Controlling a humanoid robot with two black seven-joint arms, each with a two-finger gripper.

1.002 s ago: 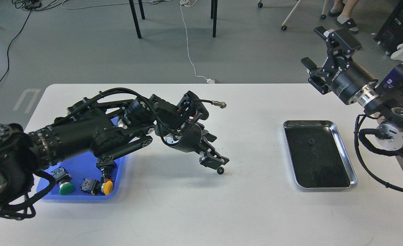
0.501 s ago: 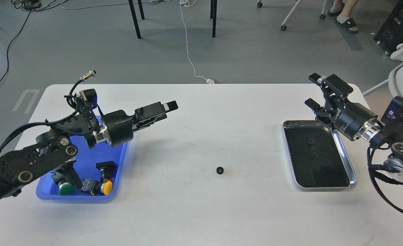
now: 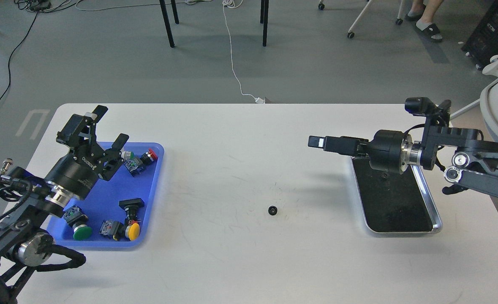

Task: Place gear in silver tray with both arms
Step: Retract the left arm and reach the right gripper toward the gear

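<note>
A small black gear [image 3: 273, 210] lies on the white table, near the middle. The silver tray [image 3: 431, 202] sits at the right, and a small dark part [image 3: 384, 176] lies on its dark floor. My left gripper [image 3: 110, 126] is open and empty, raised over the blue tray far left of the gear. My right gripper [image 3: 316, 141] points left, level above the table beside the silver tray's far left corner, up and to the right of the gear. It is seen side-on, so its fingers cannot be told apart.
A blue plastic tray [image 3: 153, 198] at the left holds several push-button switches, among them a green [image 3: 82, 232] and a yellow one [image 3: 133, 230]. Chair legs, cables and a person's feet are on the floor beyond the table.
My left arm has let go of the gear and drawn back left over the blue tray. My right gripper has come down and swung left past the silver tray. The gear lies still.
</note>
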